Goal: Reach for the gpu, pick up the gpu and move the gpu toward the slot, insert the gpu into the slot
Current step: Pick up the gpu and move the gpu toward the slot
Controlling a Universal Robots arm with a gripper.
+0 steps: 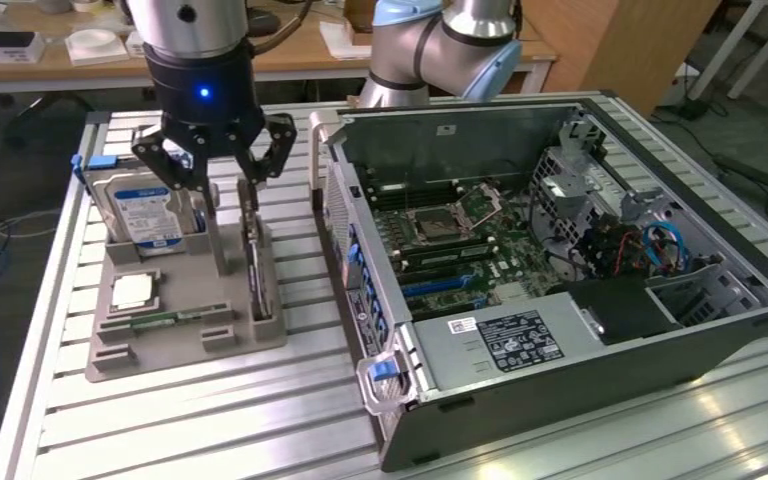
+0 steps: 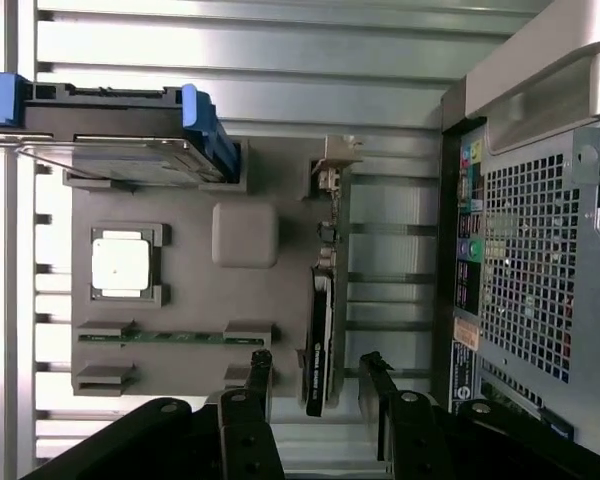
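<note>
The gripper [image 1: 231, 205] is seen spread wide above the grey holder [image 1: 184, 345], with nothing held between its fingers. In the wrist view the gripper [image 2: 317, 368] is shown with one dark finger [image 2: 258, 372] on each side of the gpu [image 2: 320, 335]. A gap is left on both sides, so the card is straddled but not touched.

The gpu [image 1: 260, 275] is stood on its long edge in a groove along the side of the holder nearest the computer case [image 1: 558, 395]. Its silver bracket [image 2: 336, 158] is at the end away from the fingers.

On the same holder a hard drive [image 1: 144, 210] is propped upright at one end (its label is blue). A square processor [image 1: 135, 291] is laid flat in a pocket near the holder's middle, and a green memory stick [image 1: 157, 322] is laid toward the opposite end.

The case is set beside the holder, apart from it, with its side open and the green motherboard [image 1: 484, 250] exposed. The slot [image 1: 440, 286] is found on the part of that board toward the holder, unoccupied.
</note>
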